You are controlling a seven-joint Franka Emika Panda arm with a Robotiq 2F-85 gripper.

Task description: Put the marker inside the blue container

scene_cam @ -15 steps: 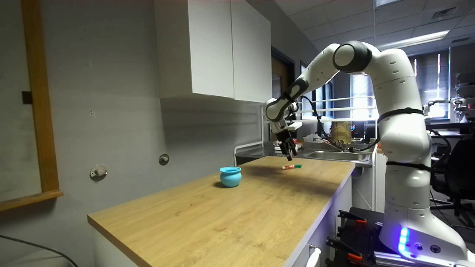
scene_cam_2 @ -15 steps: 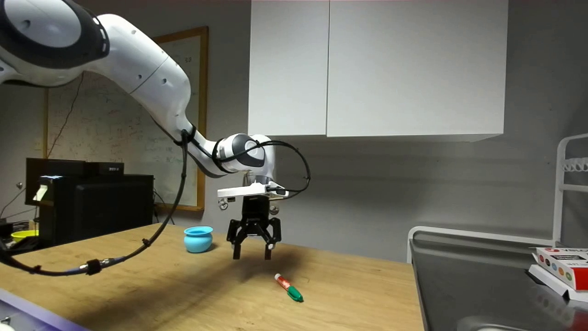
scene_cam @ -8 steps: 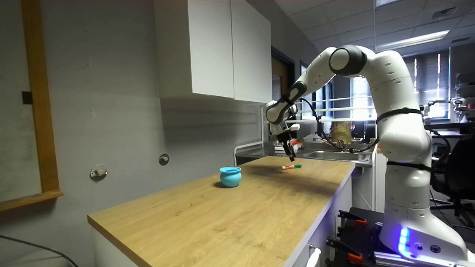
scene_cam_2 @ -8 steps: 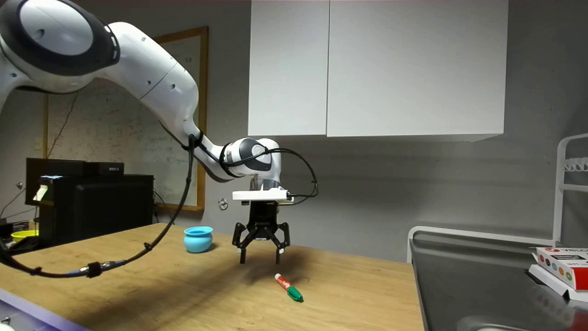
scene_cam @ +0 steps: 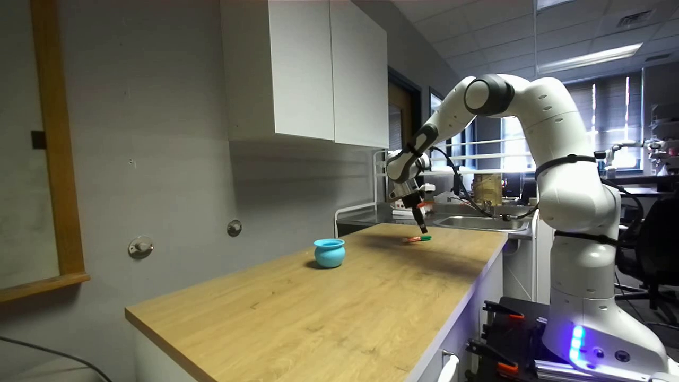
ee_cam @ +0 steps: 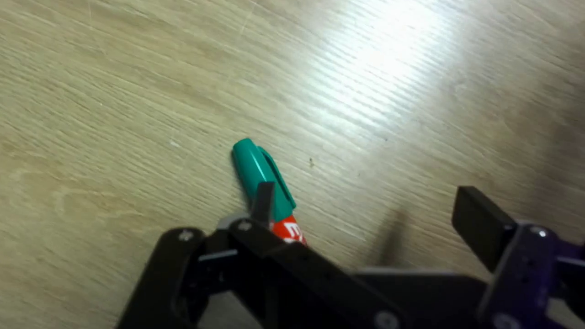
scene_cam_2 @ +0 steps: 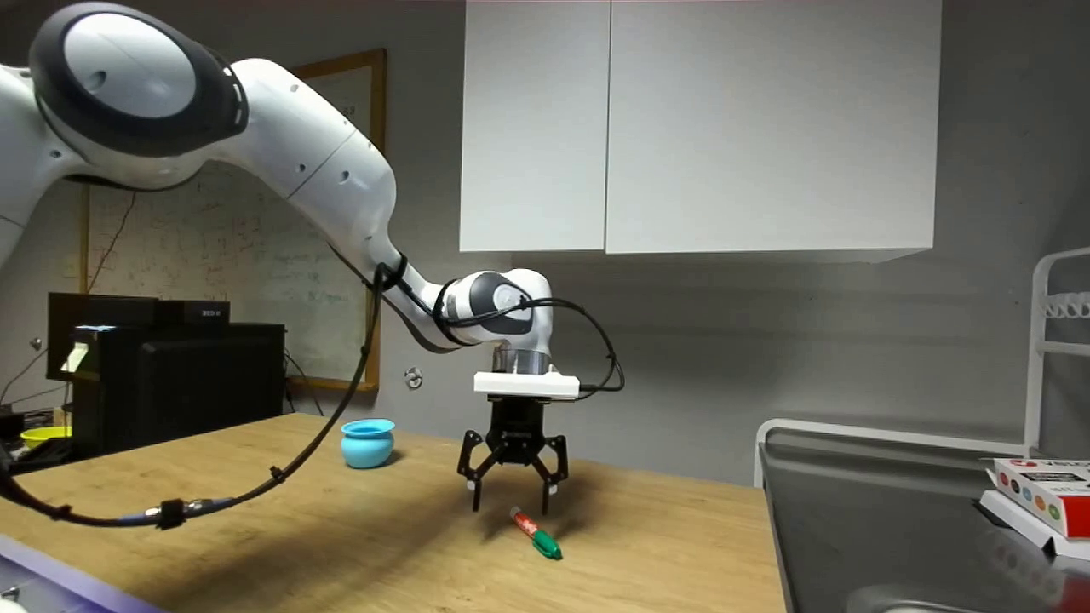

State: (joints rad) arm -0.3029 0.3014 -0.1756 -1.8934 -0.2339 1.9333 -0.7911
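The marker, with a green cap and a red and white body, lies on the wooden counter in both exterior views [scene_cam: 417, 239] [scene_cam_2: 537, 535]. In the wrist view its green cap [ee_cam: 252, 165] shows, and the rest of it is behind a finger. The blue container [scene_cam: 329, 253] is a small round pot standing upright on the counter, well apart from the marker; it also shows in an exterior view [scene_cam_2: 367, 446]. My gripper [scene_cam_2: 511, 502] is open and empty, pointing down a little above the counter by the marker's white end. In the wrist view, the left finger of the gripper [ee_cam: 368, 201] overlaps the marker.
The wooden counter [scene_cam: 297, 313] ends at a metal sink area [scene_cam: 480, 223]. A white rack [scene_cam_2: 886, 434] and boxes [scene_cam_2: 1043, 494] stand beyond it. White cabinets [scene_cam_2: 766, 128] hang above the counter. A black cable [scene_cam_2: 341, 383] hangs from the arm. Black equipment [scene_cam_2: 209, 387] stands behind.
My gripper has moved down and across toward the marker, to the right in the second exterior view, and has turned somewhat. The fingers stay open. The marker and the blue container have not moved.
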